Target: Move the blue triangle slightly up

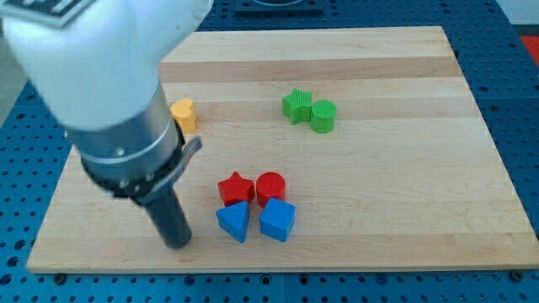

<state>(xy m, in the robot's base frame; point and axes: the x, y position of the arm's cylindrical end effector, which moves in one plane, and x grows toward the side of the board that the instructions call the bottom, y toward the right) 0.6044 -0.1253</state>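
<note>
The blue triangle (234,221) lies near the view's bottom middle of the wooden board (379,185). A blue block (277,220) sits right beside it on the view's right. A red star (236,188) and a red cylinder (270,187) touch them from above. My tip (177,243) rests on the board to the view's left of the blue triangle, slightly lower, with a gap between them. The arm's big body covers the view's upper left.
A green star (296,105) and a green cylinder (323,115) sit together at the view's upper right. A yellow block (184,113) peeks out beside the arm; its neighbour is hidden. The board's bottom edge is just below my tip.
</note>
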